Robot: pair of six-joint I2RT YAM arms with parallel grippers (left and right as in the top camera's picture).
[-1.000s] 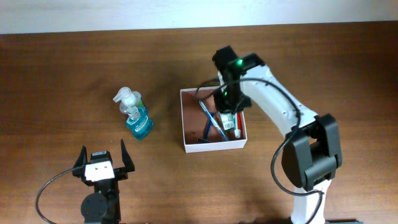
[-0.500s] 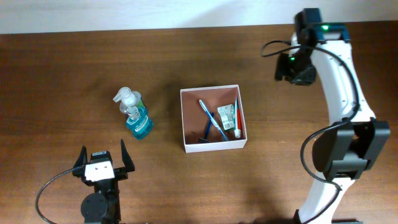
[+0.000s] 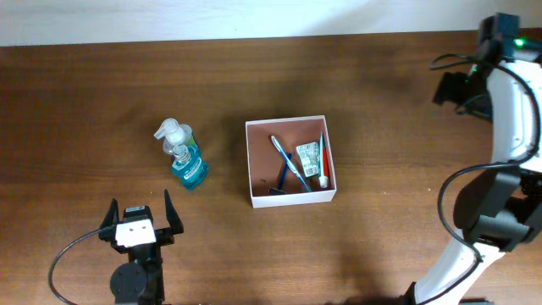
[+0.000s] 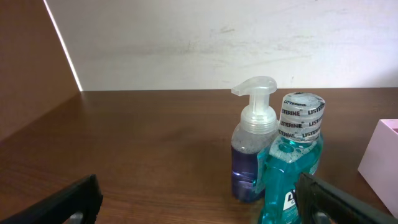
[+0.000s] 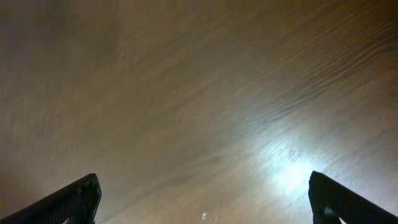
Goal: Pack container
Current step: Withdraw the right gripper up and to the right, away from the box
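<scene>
The container (image 3: 257, 149), a white-walled square box with a reddish-brown inside, stands mid-table. In it lie a blue toothbrush (image 3: 284, 157), a small tube (image 3: 308, 158) and a dark razor (image 3: 277, 181). Its pale corner (image 4: 384, 155) shows at the right edge of the left wrist view. My right gripper (image 3: 455, 89) hovers at the far right back of the table, far from the box. It is open (image 5: 208, 202) over bare, blurred wood. My left gripper (image 3: 140, 213) sits near the front left, open (image 4: 202, 205) and holding nothing.
A teal mouthwash bottle (image 3: 190, 169) and a clear foam pump bottle (image 3: 173, 135) stand together left of the box. In the left wrist view the mouthwash bottle (image 4: 297, 158) and the pump bottle (image 4: 252, 149) stand a little ahead. A white wall borders the table's back edge.
My right arm has lifted out of the box and swung to the far right back of the table, its gripper opening. The tube stays in the box. The left arm has not moved.
</scene>
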